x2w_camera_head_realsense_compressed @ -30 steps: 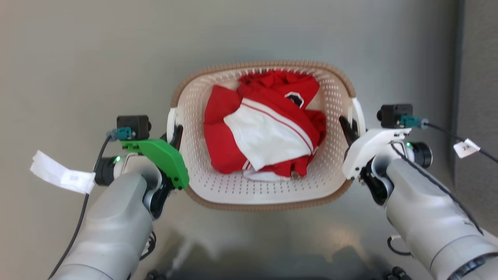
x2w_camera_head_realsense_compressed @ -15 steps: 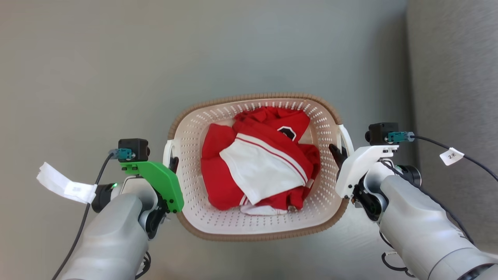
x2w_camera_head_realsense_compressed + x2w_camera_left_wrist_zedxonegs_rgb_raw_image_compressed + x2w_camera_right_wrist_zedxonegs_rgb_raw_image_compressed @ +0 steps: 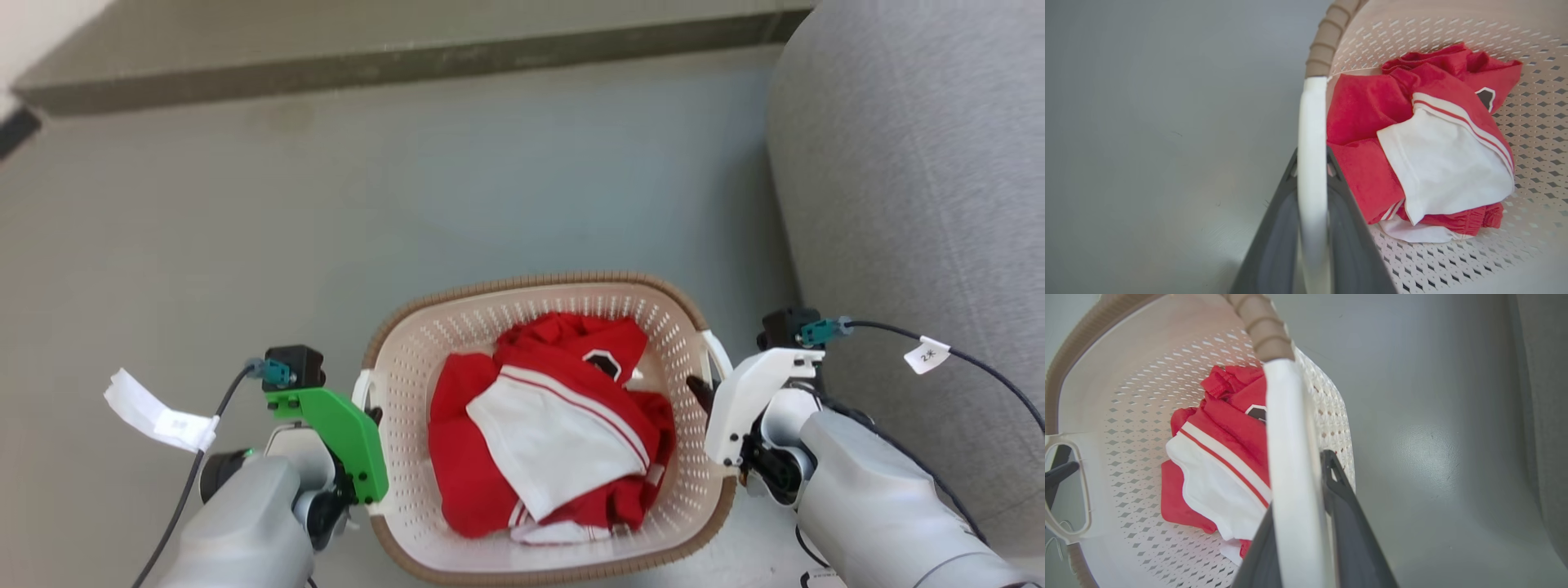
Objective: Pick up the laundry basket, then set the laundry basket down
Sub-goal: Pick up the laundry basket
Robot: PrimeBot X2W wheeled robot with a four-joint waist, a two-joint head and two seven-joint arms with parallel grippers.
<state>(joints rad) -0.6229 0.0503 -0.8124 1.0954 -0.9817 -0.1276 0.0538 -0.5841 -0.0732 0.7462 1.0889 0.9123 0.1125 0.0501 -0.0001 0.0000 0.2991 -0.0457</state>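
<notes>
Left gripper (image 3: 1311, 161) was closed on the white left handle (image 3: 1311, 118) of the laundry basket (image 3: 531, 280), one dark finger on each side of the bar with no gap to be seen. Right gripper (image 3: 1306, 473) pinched the white right handle (image 3: 1286, 424) in the same way. The basket, cream and perforated with a brown woven-look rim, hung between the two arms low in the head view, directly in front of the robot, its near edge just above the bottom of the frame. A crumpled red and white garment (image 3: 555, 416) lay in its bottom.

With both handles gripped and the floor looking well below the rim in both wrist views, the basket was most likely off the ground. The pick-up therefore seemed still under way, though whether the base touched the floor could not be told. The next move would call for both arms to keep rising together and level, so that the basket did not tilt. The fingers should part only once the base rested flat.

Smooth, slightly glossy grey floor (image 3: 245, 204) spread ahead. A grey upholstered piece of furniture (image 3: 914, 163), probably a sofa, stood just beside the right arm, leaving little room on that side. A darker raised strip (image 3: 408, 57) ran along the floor's far edge.
</notes>
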